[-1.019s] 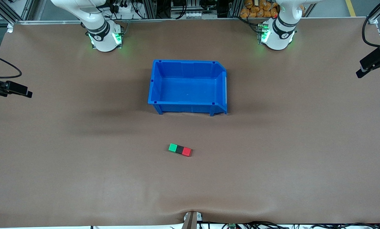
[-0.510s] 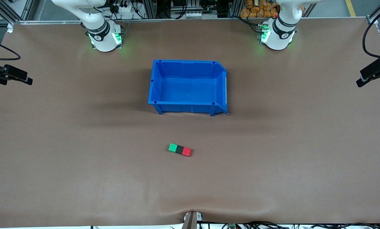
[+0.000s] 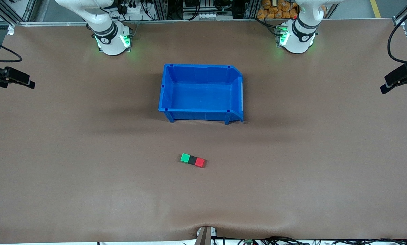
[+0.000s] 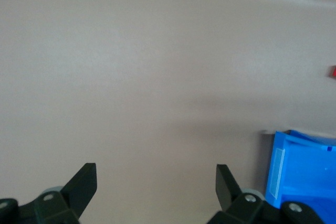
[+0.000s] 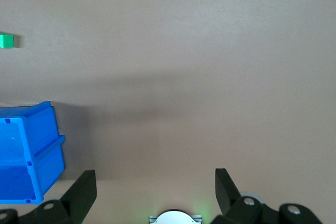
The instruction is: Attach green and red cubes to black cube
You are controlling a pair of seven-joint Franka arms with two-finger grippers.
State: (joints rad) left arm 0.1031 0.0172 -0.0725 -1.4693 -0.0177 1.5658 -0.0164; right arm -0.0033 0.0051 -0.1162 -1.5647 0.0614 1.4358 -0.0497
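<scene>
left gripper (image 4: 152,182) spread, idle over bare table (image 3: 292,170) | right gripper (image 5: 152,182) spread, idle | green cube (image 3: 185,158), black cube (image 3: 192,160), red cube (image 3: 199,162) joined, 6 o'clock of bin (image 3: 166,88) | risk: any re-approach knocks row apart

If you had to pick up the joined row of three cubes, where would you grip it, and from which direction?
Grip the black cube at the middle, from straight above, jaws closing on its two free long-side faces. The green cube and red cube cover its ends, and the row lies flat on the table, slightly angled, so the wrist would likely need turning to match.
</scene>
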